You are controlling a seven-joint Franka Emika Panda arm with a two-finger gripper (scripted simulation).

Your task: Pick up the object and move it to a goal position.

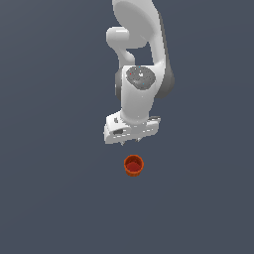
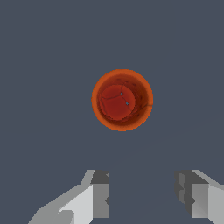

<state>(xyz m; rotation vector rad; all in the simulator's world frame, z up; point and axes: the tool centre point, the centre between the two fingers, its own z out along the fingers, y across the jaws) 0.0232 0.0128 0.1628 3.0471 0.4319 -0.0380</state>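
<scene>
Gripper (image 2: 142,194) spread wide, empty, hovering above cup (image 1: 133,165). Cup upright on bare floor, apart from fingers (image 2: 99,194). I judge it light, rigid, thin-walled; pinch across rim, ribbed sides aiding grip.

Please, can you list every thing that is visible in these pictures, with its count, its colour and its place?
cup: one, orange-red with a darker red inside, upright on the surface, just below the hand in the exterior view; seen from above in the wrist view, apart from both fingers.
surface: one, plain dark grey-blue, fills the background of both views.
robot arm: one, white with grey joints, comes down from the top of the exterior view.
hand: one, white, open, holds nothing; its two fingers show grey pads in the wrist view.
</scene>
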